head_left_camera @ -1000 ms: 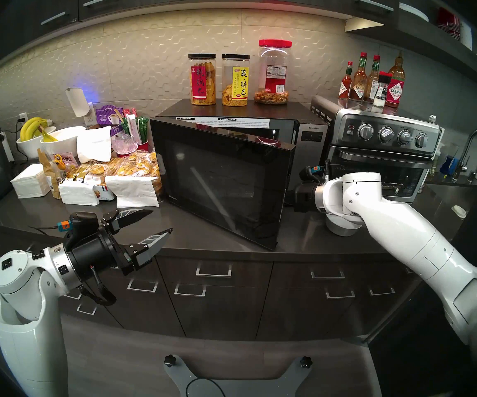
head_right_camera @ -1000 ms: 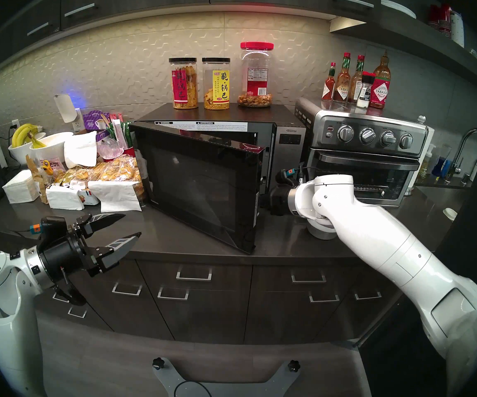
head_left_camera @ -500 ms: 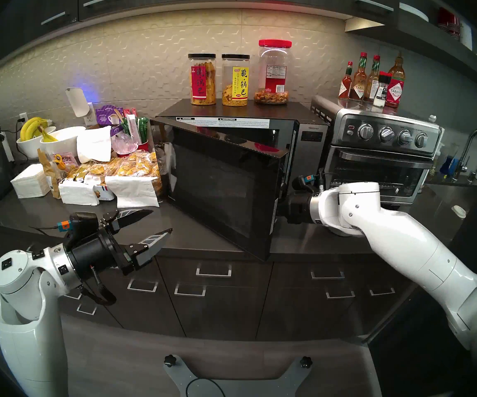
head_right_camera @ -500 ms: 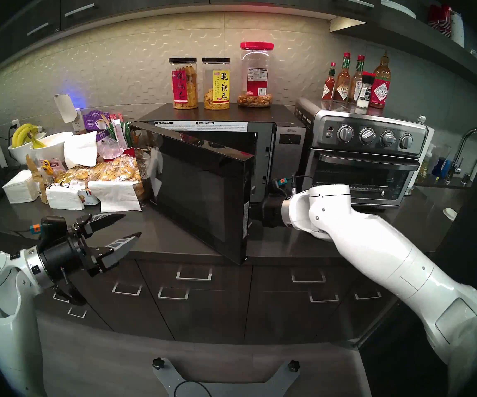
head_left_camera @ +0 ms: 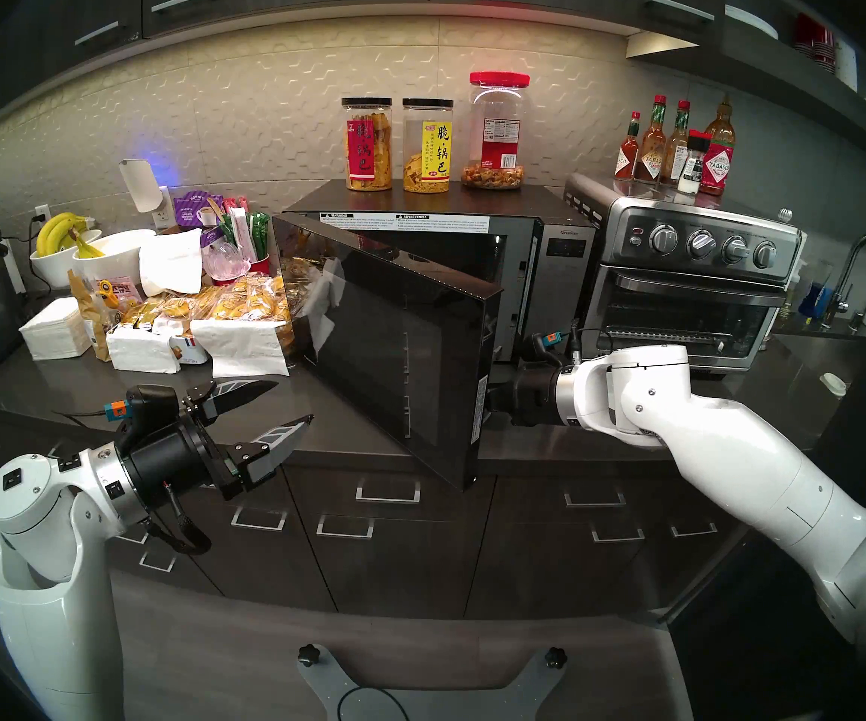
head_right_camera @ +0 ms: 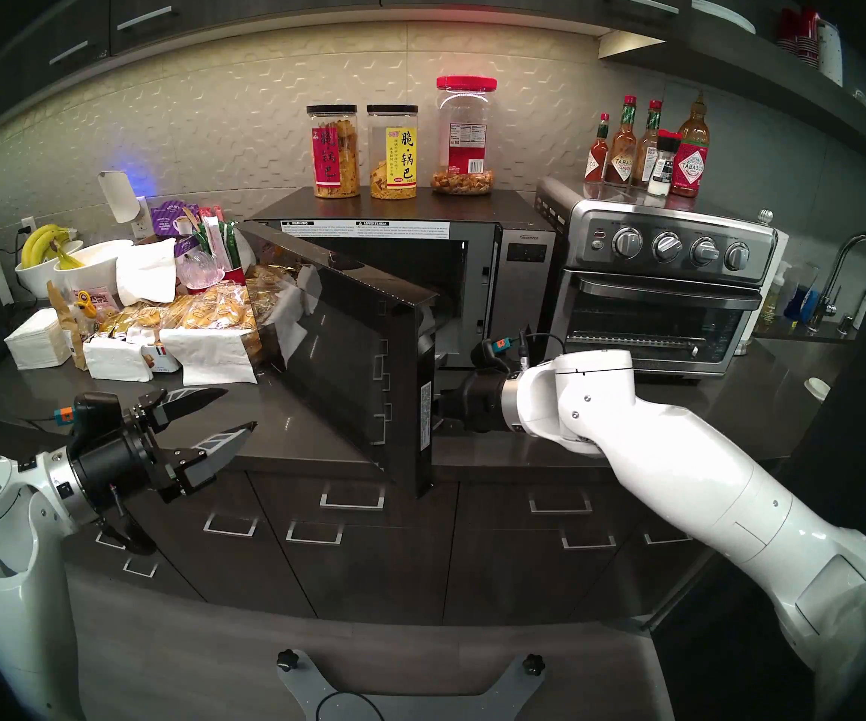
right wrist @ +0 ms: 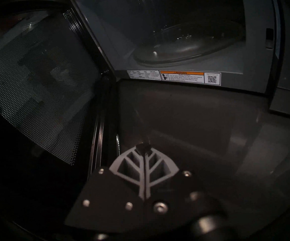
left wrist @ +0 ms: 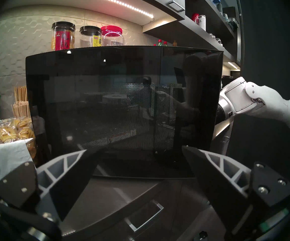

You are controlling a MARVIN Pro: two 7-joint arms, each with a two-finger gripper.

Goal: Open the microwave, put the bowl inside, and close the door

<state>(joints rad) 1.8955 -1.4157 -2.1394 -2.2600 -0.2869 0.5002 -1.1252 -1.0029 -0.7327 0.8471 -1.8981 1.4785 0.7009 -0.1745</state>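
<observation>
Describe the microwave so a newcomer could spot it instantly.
On the dark countertop, under three snack jars, sits the microwave: a black box with a grey control strip. Its glossy black door hangs half open, unlike the steel toaster oven with four knobs beside it.

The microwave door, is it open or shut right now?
Open. The door stands swung out from the microwave, and the glass turntable inside shows.

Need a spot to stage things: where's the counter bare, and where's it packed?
Bare: counter between the open door and toaster oven, though the right gripper is there; also the strip before the left gripper. Crowded: snack bags left of the microwave.
</observation>
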